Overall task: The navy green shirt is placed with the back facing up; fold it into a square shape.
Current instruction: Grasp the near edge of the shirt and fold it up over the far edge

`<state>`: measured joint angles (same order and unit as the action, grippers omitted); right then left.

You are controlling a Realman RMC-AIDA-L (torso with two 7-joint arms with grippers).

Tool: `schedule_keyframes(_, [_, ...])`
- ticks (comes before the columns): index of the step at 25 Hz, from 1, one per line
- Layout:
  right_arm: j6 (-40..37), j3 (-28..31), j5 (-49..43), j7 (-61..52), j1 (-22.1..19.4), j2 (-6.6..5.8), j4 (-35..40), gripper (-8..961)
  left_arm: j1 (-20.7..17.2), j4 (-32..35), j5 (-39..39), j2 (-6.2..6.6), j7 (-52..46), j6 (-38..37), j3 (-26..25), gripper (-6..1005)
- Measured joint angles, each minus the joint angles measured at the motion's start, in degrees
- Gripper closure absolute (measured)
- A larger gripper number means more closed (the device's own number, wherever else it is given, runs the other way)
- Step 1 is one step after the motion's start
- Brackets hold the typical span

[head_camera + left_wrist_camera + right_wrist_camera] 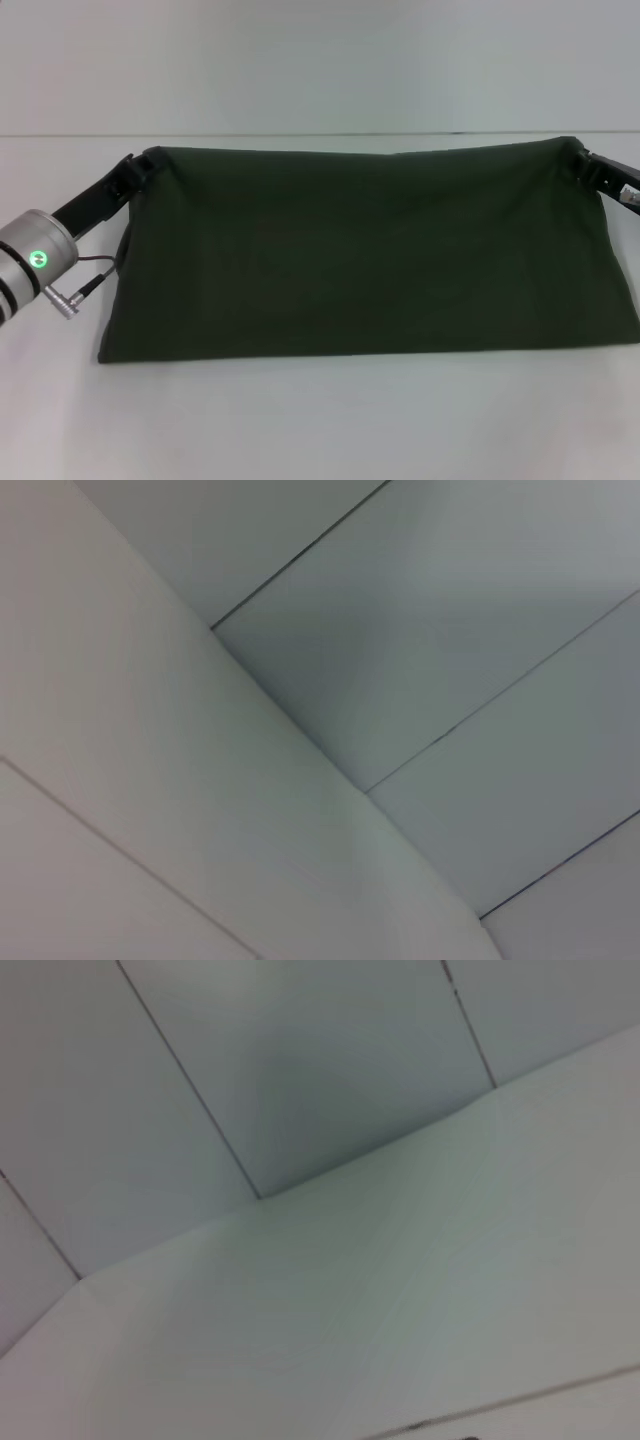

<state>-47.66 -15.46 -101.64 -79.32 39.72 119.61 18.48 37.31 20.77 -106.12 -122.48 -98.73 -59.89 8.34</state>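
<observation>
Jaws of the left gripper (148,165) are closed on the far left corner of the navy green shirt (370,255), with cloth bunched at the pinch point. Jaws of the right gripper (583,160) are closed the same way on the far right corner.

Head view:
- Shirt is stretched between the 2 grippers, so its far edge runs nearly straight across, sagging slightly toward the middle.
- Near edge lies along the white counter (320,420), roughly parallel to the far edge and wider than it; the outline is a trapezoid.
- Left side edge slants outward from the left grip down to the near left corner. Right side edge slants outward too and runs out of view on the right.
- Faint creases fan out from each gripped corner. Cloth is plain dark olive, no print.
- Left arm (35,262) enters from the left: silver wrist segment with a lit green ring, thin cable beside it, black link reaching to the shirt corner.
- Right arm shows only as a black link at the right edge.

Both wrist views show only pale panelled surfaces with dark seams; neither shirt nor jaws appear in them.
</observation>
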Motion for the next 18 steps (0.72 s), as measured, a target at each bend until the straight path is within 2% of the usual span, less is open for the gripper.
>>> schedule_keyframes(7, [1.52, 0.00, 8.43, 12.42, 1.22, 0.25, -3.87, 868, 0.45, -1.70, 3.70, -1.24, 5.21, 3.69, -0.18, 916])
schedule_keyframes(18, [5.46, 0.48, 12.63, 24.83, 3.66, 0.53, -7.07, 836, 2.09, -6.51, 9.26, -1.50, 11.70, 8.57, -0.31, 895])
